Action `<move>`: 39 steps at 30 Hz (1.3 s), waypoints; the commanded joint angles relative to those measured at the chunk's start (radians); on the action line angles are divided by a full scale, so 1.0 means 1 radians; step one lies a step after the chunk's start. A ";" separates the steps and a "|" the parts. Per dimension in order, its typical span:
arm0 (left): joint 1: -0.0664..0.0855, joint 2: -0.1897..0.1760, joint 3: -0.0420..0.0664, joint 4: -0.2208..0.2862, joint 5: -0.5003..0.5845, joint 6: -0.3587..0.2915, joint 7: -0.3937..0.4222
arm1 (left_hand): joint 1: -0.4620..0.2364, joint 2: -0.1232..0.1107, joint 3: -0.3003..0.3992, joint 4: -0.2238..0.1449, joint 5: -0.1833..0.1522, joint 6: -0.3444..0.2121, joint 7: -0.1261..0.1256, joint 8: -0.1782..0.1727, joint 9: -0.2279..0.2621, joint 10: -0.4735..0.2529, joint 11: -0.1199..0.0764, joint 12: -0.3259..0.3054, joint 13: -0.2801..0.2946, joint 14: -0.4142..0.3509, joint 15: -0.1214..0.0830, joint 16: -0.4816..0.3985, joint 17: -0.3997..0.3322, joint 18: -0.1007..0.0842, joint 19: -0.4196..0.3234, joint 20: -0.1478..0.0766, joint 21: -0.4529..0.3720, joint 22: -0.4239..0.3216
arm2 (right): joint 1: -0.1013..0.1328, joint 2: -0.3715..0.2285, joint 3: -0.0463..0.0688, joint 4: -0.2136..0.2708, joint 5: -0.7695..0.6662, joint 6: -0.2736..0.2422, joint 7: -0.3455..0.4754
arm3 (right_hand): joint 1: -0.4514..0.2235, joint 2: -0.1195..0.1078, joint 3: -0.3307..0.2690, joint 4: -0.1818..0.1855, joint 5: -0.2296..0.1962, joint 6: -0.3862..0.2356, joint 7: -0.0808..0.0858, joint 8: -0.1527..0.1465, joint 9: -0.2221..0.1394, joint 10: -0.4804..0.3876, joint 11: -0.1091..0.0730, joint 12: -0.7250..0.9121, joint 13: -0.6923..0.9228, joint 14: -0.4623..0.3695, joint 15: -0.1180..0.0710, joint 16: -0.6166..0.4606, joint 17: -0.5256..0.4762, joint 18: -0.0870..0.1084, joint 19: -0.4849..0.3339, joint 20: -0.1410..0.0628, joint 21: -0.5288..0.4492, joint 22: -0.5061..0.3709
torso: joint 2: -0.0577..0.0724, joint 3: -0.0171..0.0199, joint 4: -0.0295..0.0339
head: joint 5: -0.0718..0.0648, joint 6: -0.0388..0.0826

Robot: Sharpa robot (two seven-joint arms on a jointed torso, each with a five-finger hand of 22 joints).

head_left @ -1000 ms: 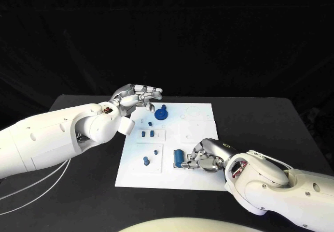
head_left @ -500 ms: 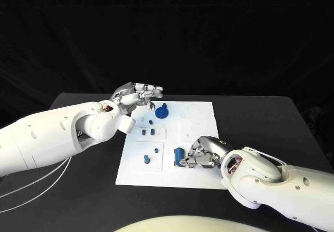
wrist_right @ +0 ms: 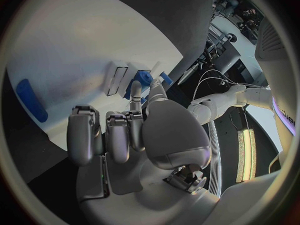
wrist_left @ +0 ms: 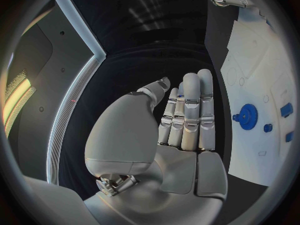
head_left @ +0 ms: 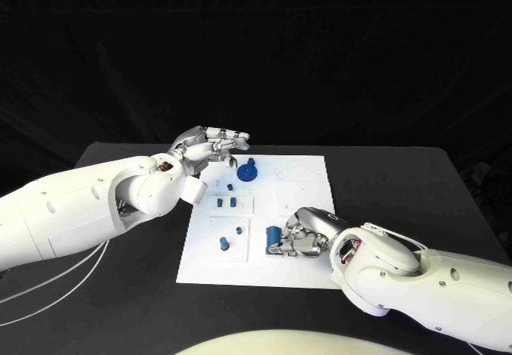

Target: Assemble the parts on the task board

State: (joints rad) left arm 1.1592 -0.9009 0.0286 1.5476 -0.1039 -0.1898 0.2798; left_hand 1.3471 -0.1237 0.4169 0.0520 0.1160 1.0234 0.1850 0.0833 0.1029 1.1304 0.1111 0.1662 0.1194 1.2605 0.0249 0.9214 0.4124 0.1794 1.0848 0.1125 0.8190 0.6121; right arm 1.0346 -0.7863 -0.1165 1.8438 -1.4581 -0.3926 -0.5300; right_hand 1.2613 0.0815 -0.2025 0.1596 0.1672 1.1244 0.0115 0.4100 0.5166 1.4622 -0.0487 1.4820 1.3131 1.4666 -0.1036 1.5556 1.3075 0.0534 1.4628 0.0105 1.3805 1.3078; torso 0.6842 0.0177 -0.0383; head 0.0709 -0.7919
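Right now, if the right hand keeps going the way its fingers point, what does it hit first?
Probably the blue cylinder, upright on the task board just beyond the right hand. Whether the fingers already touch it, I cannot tell.

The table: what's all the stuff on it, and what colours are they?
Table: one, black, under everything.
Task board: one, white, in the middle of the table.
Gear: one, blue, round, at the far end of the board.
Small pegs: two, blue, side by side in the middle of the board's left side.
Near pegs: two, blue, on the board's near left part.
Cylinder: one, blue, beside the right hand's fingers.
Left hand: one, silver, above the board's far left corner, holding nothing.
Right hand: one, silver, at the cylinder; whether it grips it is unclear.
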 commanded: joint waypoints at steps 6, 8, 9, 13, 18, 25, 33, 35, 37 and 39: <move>0.001 0.000 0.000 0.002 -0.001 0.020 0.001 | 0.000 0.009 -0.007 0.001 -0.002 -0.008 0.002 -0.003 -0.001 -0.007 0.000 0.003 -0.001 -0.004 0.001 -0.005 -0.001 0.005 0.007 0.003 -0.004 -0.002 | 0.000 -0.008 0.000 0.005 -0.018 0.011 0.015 | 0.035 0.013 -0.002 -0.003 -0.020 -0.006 0.001 0.005 0.004 0.070 -0.006 -0.002 0.189 0.100 -0.006 0.004 0.242 -0.019 0.056 -0.006 -0.001 0.217 | 0.001 0.0000 -0.0002 | 0.002 0.001; 0.001 -0.001 0.000 0.002 -0.001 0.019 0.001 | 0.000 0.009 -0.007 0.001 -0.002 -0.008 0.002 -0.003 -0.001 -0.007 0.000 0.003 -0.001 -0.004 0.001 -0.005 -0.001 0.005 0.007 0.003 -0.004 -0.002 | 0.000 -0.015 0.000 0.011 -0.018 0.009 0.018 | 0.026 0.005 -0.008 0.001 -0.029 -0.005 0.002 0.005 0.005 0.069 -0.005 -0.003 0.188 0.100 -0.005 0.004 0.242 -0.019 0.056 -0.006 -0.002 0.216 | 0.001 0.0001 -0.0007 | 0.003 0.000; 0.001 -0.002 0.000 0.003 -0.001 0.019 0.001 | 0.000 0.009 -0.007 0.001 -0.002 -0.008 0.002 -0.003 -0.001 -0.007 0.000 0.003 -0.001 -0.004 0.001 -0.005 -0.001 0.005 0.007 0.003 -0.004 -0.002 | 0.000 -0.019 0.000 0.015 -0.017 0.008 0.020 | 0.020 0.001 -0.011 0.004 -0.036 -0.005 0.003 0.005 0.006 0.069 -0.004 -0.004 0.188 0.100 -0.005 0.004 0.241 -0.018 0.056 -0.006 -0.003 0.216 | 0.001 0.0001 -0.0007 | 0.003 0.000; 0.001 -0.004 0.000 0.004 -0.001 0.019 0.001 | 0.000 0.009 -0.007 0.001 -0.002 -0.008 0.002 -0.003 -0.001 -0.007 0.000 0.003 -0.001 -0.004 0.001 -0.005 -0.001 0.005 0.007 0.003 -0.004 -0.002 | 0.000 -0.037 0.000 0.034 -0.011 -0.001 0.028 | 0.003 -0.010 -0.020 0.013 -0.055 -0.005 0.005 0.006 0.008 0.068 -0.002 -0.007 0.187 0.099 -0.003 0.003 0.240 -0.018 0.055 -0.004 -0.007 0.215 | 0.002 0.0012 -0.0007 | 0.005 -0.002; 0.001 -0.006 0.000 0.004 -0.001 0.017 0.002 | 0.000 0.009 -0.007 0.001 -0.002 -0.008 0.002 -0.003 -0.001 -0.007 0.000 0.003 -0.001 -0.004 0.001 -0.005 -0.001 0.005 0.007 0.003 -0.004 -0.002 | 0.000 -0.071 0.001 0.055 -0.013 -0.023 0.034 | 0.021 -0.003 -0.010 0.004 -0.050 -0.009 0.003 0.005 0.009 0.065 -0.003 -0.013 0.183 0.099 -0.003 0.002 0.237 -0.017 0.054 -0.004 -0.012 0.214 | 0.000 0.0003 -0.0017 | 0.006 -0.003; 0.001 -0.008 0.000 0.004 -0.001 0.014 0.005 | 0.000 0.009 -0.008 0.001 -0.002 -0.008 0.002 -0.003 -0.001 -0.007 0.000 0.004 -0.001 -0.005 0.001 -0.005 -0.002 0.005 0.008 0.003 -0.005 -0.002 | 0.016 -0.155 0.001 0.078 0.066 -0.094 0.111 | 0.086 0.020 0.025 -0.024 0.008 -0.070 0.032 -0.062 -0.020 0.034 0.018 -0.078 0.140 0.090 0.013 -0.020 0.199 -0.005 0.033 0.007 -0.085 0.197 | -0.002 -0.0008 -0.0018 | 0.003 -0.002; 0.001 -0.009 -0.001 0.004 -0.001 0.010 0.006 | 0.000 0.009 -0.008 0.001 -0.002 -0.008 0.002 -0.003 -0.001 -0.007 0.000 0.004 -0.001 -0.005 0.001 -0.005 -0.002 0.005 0.008 0.003 -0.005 -0.002 | 0.038 -0.274 0.001 0.105 0.086 -0.102 0.151 | 0.123 0.046 0.059 -0.038 0.024 -0.087 0.056 -0.148 -0.073 0.027 0.039 -0.096 0.132 0.090 0.030 -0.021 0.197 -0.005 0.032 0.024 -0.089 0.197 | -0.003 -0.0001 -0.0045 | -0.009 0.003; 0.001 -0.008 -0.002 0.004 -0.001 0.010 0.006 | 0.000 0.009 -0.008 0.001 -0.002 -0.008 0.002 -0.003 -0.001 -0.007 0.000 0.004 -0.001 -0.005 0.001 -0.005 -0.002 0.005 0.008 0.003 -0.005 -0.002 | 0.040 -0.293 0.001 0.106 0.068 -0.091 0.145 | 0.125 0.049 0.065 -0.037 0.014 -0.083 0.059 -0.166 -0.087 0.028 0.042 -0.096 0.133 0.091 0.033 -0.020 0.198 -0.006 0.034 0.026 -0.085 0.198 | -0.004 0.0004 -0.0059 | -0.014 0.003; 0.001 -0.008 -0.002 0.004 -0.001 0.010 0.006 | 0.000 0.009 -0.008 0.001 -0.002 -0.008 0.002 -0.003 -0.001 -0.007 0.000 0.004 -0.001 -0.005 0.001 -0.005 -0.002 0.005 0.008 0.003 -0.005 -0.002 | 0.039 -0.308 0.000 0.105 0.044 -0.082 0.131 | 0.125 0.049 0.068 -0.036 0.012 -0.078 0.060 -0.172 -0.093 0.029 0.043 -0.094 0.134 0.091 0.034 -0.019 0.201 -0.006 0.035 0.027 -0.080 0.199 | -0.005 0.0006 -0.0076 | -0.024 0.005; 0.001 -0.007 -0.003 0.004 -0.001 0.010 0.006 | 0.000 0.009 -0.008 0.001 -0.002 -0.008 0.002 -0.003 -0.001 -0.007 0.000 0.004 -0.001 -0.005 0.001 -0.005 -0.002 0.005 0.008 0.003 -0.005 -0.002 | 0.036 -0.318 -0.001 0.103 0.016 -0.076 0.112 | 0.124 0.049 0.070 -0.035 0.014 -0.072 0.060 -0.177 -0.098 0.030 0.043 -0.093 0.135 0.091 0.034 -0.018 0.202 -0.007 0.037 0.028 -0.075 0.200 | -0.006 0.0005 -0.0087 | -0.040 0.006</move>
State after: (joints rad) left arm 1.1590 -0.9097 0.0254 1.5489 -0.1039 -0.1898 0.2776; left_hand 1.3471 -0.1237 0.4142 0.0547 0.1160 1.0196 0.1887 0.0833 0.1032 1.1304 0.1110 0.1662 0.1196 1.2605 0.0249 0.9214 0.4120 0.1794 1.0883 0.1160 0.8191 0.6103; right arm 1.0726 -1.1033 -0.1170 1.9459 -1.3985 -0.4751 -0.4137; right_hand 1.3047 0.0562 -0.1386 0.1266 0.1818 1.0433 0.0715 0.2356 0.4202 1.4652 -0.0117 1.4428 1.3156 1.4648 -0.0766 1.5401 1.3074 0.0534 1.4683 0.0307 1.3007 1.3073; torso 0.6796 0.0177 -0.0445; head 0.0445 -0.7869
